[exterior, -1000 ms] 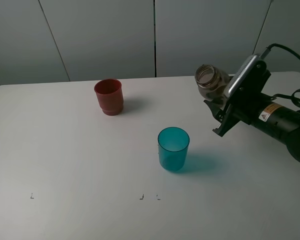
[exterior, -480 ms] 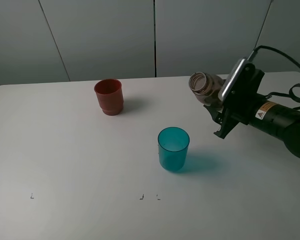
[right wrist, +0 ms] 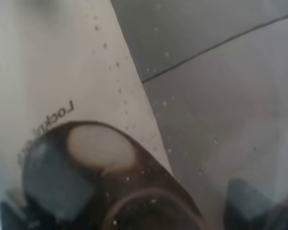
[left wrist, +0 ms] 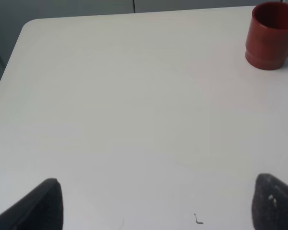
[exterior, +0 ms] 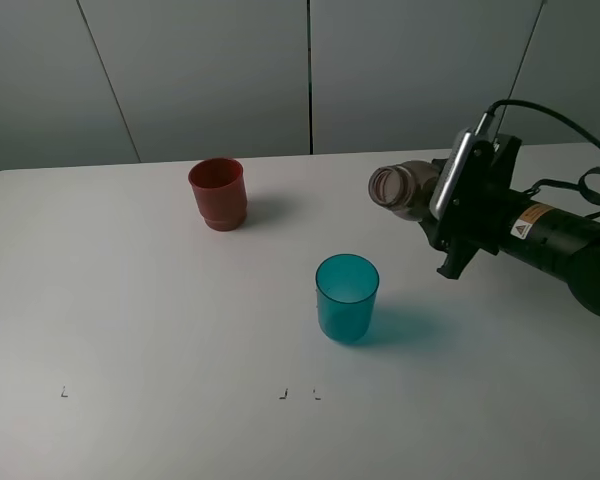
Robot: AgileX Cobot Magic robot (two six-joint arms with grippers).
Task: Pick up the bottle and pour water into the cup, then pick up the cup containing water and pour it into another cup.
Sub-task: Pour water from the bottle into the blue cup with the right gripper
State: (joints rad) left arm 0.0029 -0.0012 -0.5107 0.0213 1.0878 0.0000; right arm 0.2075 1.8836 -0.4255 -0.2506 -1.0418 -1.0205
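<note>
My right gripper [exterior: 442, 205] is shut on the smoky grey-brown bottle [exterior: 405, 189] and holds it in the air, above and to the right of the cup. The bottle is tipped almost level, its open mouth pointing left. Up close in the right wrist view, the bottle [right wrist: 72, 72] fills most of the picture. The translucent teal cup [exterior: 346, 297] stands upright mid-table. The red-brown other cup [exterior: 217, 193] stands upright at the back left. In the left wrist view the red cup [left wrist: 271, 36] appears far ahead of my left gripper [left wrist: 158, 203], which is open and holds nothing.
The white table [exterior: 130, 320] carries small black corner marks [exterior: 283, 395] near its front edge. A grey panelled wall [exterior: 210, 70] runs behind the table. The right arm's black cable [exterior: 550, 110] loops above its wrist.
The right gripper has tipped the bottle further over, from steeply tilted to nearly level. Both cups stay where they were.
</note>
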